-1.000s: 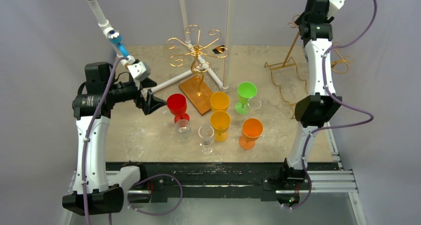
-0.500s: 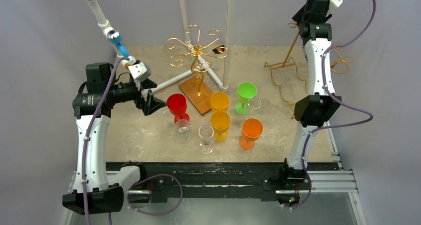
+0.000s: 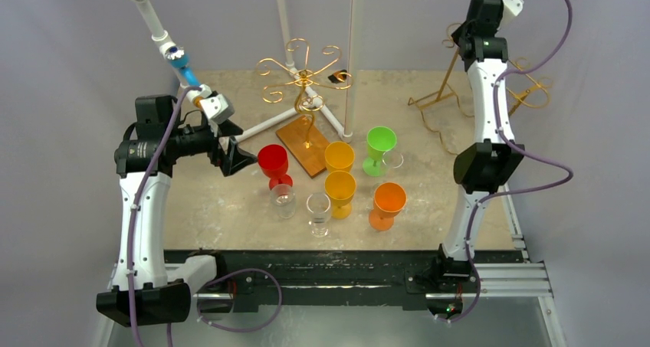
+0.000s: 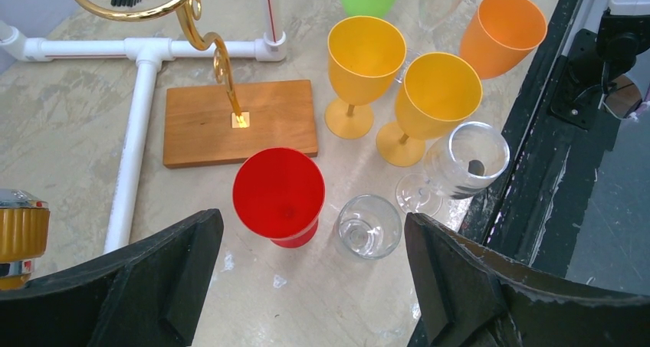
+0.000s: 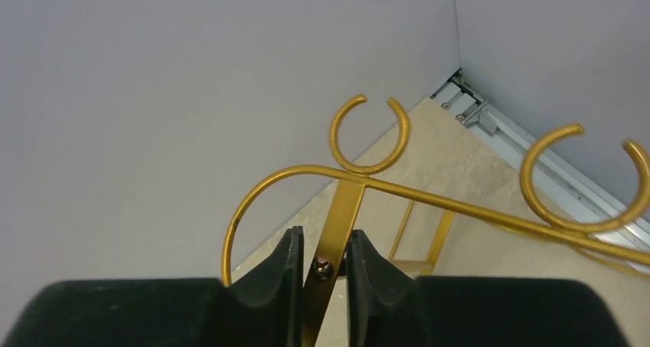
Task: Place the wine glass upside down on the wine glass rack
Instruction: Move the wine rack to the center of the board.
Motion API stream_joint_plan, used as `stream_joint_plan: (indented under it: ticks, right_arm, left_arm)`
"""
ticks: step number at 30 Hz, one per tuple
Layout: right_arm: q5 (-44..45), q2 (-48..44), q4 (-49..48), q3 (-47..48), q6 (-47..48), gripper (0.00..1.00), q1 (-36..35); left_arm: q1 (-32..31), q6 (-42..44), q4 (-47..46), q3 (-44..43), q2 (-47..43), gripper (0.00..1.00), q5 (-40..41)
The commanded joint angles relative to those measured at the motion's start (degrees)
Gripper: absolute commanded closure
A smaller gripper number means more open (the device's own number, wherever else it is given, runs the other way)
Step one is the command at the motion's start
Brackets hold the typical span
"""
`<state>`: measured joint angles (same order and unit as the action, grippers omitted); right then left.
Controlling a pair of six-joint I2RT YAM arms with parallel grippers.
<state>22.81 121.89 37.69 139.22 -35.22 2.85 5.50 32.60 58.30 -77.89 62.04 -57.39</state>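
Up high, right hand (image 5: 323,247) pinches flat post of looped gold rack (image 5: 343,203).

A white pipe frame (image 3: 264,126) lies flat on the mottled beige surface (image 3: 222,201), with thin uprights rising from its far joints. Left of the frame a slanting white pipe climbs away, carrying a blue fitting (image 3: 184,73). Just beyond the frame lies a small black-and-orange brush (image 3: 339,76). A grey backdrop (image 3: 77,40) stands behind the frame, and a black rail (image 3: 329,259) runs in front.
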Motion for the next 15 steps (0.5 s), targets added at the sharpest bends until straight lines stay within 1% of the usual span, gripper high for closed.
stream_joint_plan:
  ticks: [1,3,5,7,9,10,12,13,15]
  right_arm:
    - [-4.37,-3.23,1.34,-2.69,2.92,0.86,-1.27]
    - [-7.34,-5.93,0.44,-5.81,4.48,0.91,-1.66]
    - [-10.27,-9.18,-0.26,-9.31,5.91,0.93,-2.11]
    - [-10.64,-13.27,-0.69,-14.23,6.3,0.93,-2.4]
    - [-10.94,-18.85,-3.4,-21.63,5.99,0.91,-2.43]
    - [-11.59,-21.09,-5.41,-24.94,5.55,0.91,-3.93]
    - [-13.38,-24.05,-8.34,-30.42,4.89,0.91,-5.05]
    - [-14.31,-24.55,-9.02,-31.81,4.87,0.92,-5.62]
    - [-16.43,-23.24,-8.21,-30.94,5.76,0.92,-7.29]
  left_arm:
    - [0.06,1.0,-1.42,-0.17,-0.49,0.04,-1.22]
    - [0.11,0.7,-1.57,-0.01,-0.94,0.04,-1.31]
    - [0.05,0.31,-1.85,0.23,-1.48,0.04,-1.37]
    - [0.12,0.19,-2.02,0.48,-2.16,0.04,-1.46]
    - [0.05,0.01,-2.16,0.63,-2.71,0.04,-1.5]
    - [0.06,-0.16,-2.28,0.65,-2.91,0.04,-1.5]
    - [0.11,-0.47,-2.43,0.79,-3.29,0.04,-1.71]
    - [0.07,-0.59,-2.55,0.83,-3.47,0.04,-1.87]
    - [0.08,-0.77,-2.6,0.88,-3.82,0.04,-2.11]
